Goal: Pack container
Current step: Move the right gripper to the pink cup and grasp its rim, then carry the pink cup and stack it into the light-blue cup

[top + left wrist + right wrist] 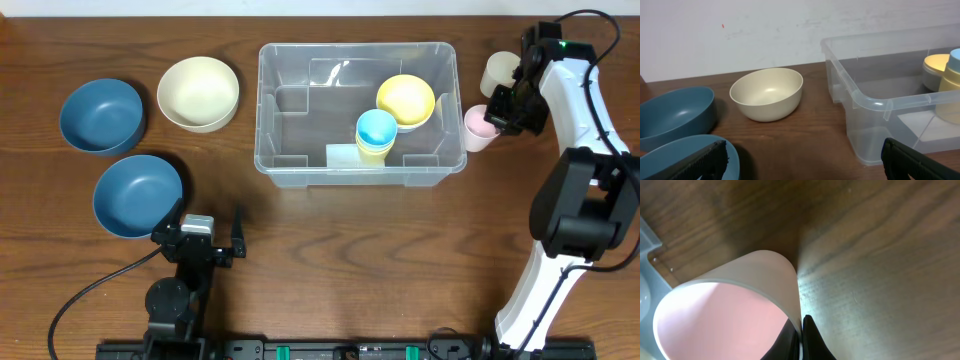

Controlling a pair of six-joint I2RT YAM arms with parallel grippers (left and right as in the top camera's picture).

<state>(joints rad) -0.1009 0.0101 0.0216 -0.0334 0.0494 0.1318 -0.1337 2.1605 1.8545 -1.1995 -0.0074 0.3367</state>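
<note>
The clear plastic container (300, 70) stands at the table's centre back; it also shows in the left wrist view (867, 102). Inside are a yellow bowl (405, 100) and a stack of cups with a blue one on top (376, 130). My right gripper (497, 117) is shut on the rim of a pink cup (720, 315), just right of the container, one finger inside the cup and one outside. The pink cup also shows in the overhead view (476, 128). My left gripper (208, 240) is open and empty near the front left.
A cream bowl (198, 92) and two blue bowls (101, 114) (137, 194) sit left of the container. A cream cup (497, 72) stands behind the pink cup at the right. The cream bowl shows in the left wrist view (767, 93).
</note>
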